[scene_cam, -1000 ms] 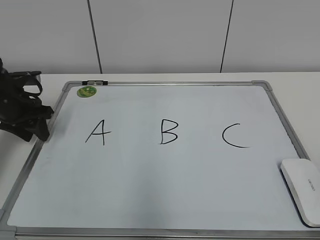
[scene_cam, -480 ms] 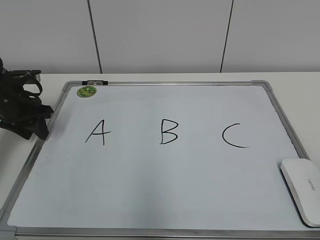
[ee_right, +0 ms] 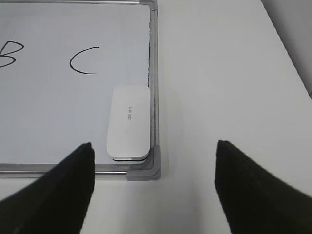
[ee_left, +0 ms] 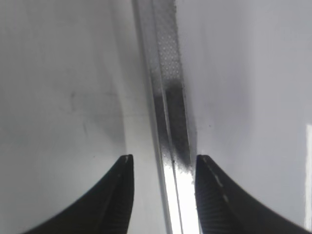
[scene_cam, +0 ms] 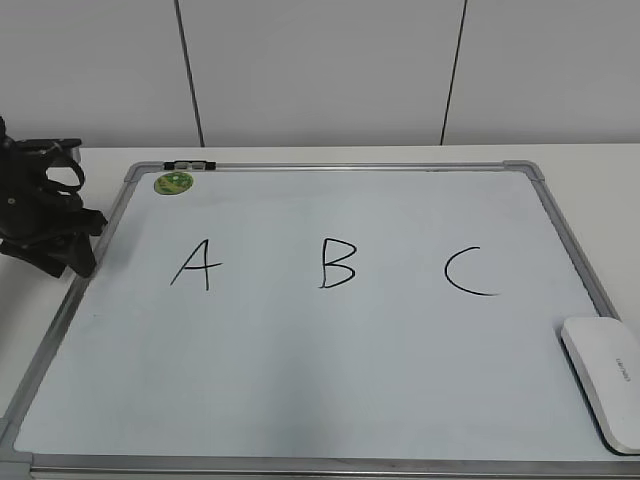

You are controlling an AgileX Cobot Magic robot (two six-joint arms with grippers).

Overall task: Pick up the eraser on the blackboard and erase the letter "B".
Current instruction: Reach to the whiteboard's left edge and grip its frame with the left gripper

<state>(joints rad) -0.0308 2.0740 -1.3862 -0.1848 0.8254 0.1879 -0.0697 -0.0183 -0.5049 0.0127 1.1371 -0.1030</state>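
Observation:
The blackboard (scene_cam: 330, 400) is a silver-framed whiteboard lying flat, with black letters A, B and C. The letter "B" (scene_cam: 338, 264) is at the middle; part of it shows in the right wrist view (ee_right: 10, 53). The eraser (scene_cam: 607, 380) is a flat white block in the board's near right corner, and it also shows in the right wrist view (ee_right: 128, 123). My right gripper (ee_right: 153, 148) is open and empty above the table, just short of that corner. My left gripper (scene_cam: 50, 225) is open, its fingers (ee_left: 163, 161) straddling the board's left frame (ee_left: 168, 126).
A small round green magnet (scene_cam: 173, 183) sits at the board's top left corner, beside a black-and-white clip (scene_cam: 190, 165) on the frame. White table (ee_right: 229, 87) lies right of the board. A white wall stands behind.
My left gripper has drifted slightly left and back along the board's left edge. The eraser and letters have not moved.

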